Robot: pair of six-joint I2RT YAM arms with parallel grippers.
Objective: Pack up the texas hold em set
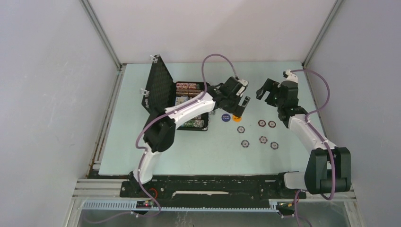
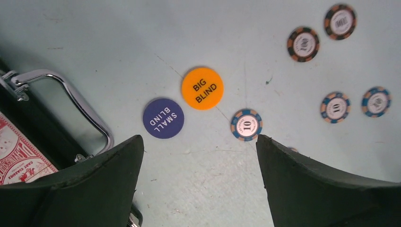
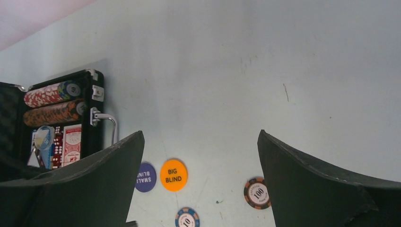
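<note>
Since the black case [image 1: 158,90] lies open at 9 o'clock on the bench [image 1: 189,158], with its lid stood up, it is ready to take more things. Rows of chips [image 3: 52,94] and the red card deck [image 2: 19,161] lie inside it. Out on the bench are the blue button [image 2: 163,118] and the orange button [image 2: 202,88], just beside each other near the silver handle [image 2: 71,94]. Six loose chips [image 1: 263,139] are spread toward 4 o'clock from them. The left fingers [image 1: 240,92] hang right over the buttons, spread wide and holding nothing, likely so they can drop around one and lift it. The right fingers [image 1: 265,88], at 3 o'clock from the left ones, are wide apart and empty too. They seem higher up, maybe waiting for the loose chips.
</note>
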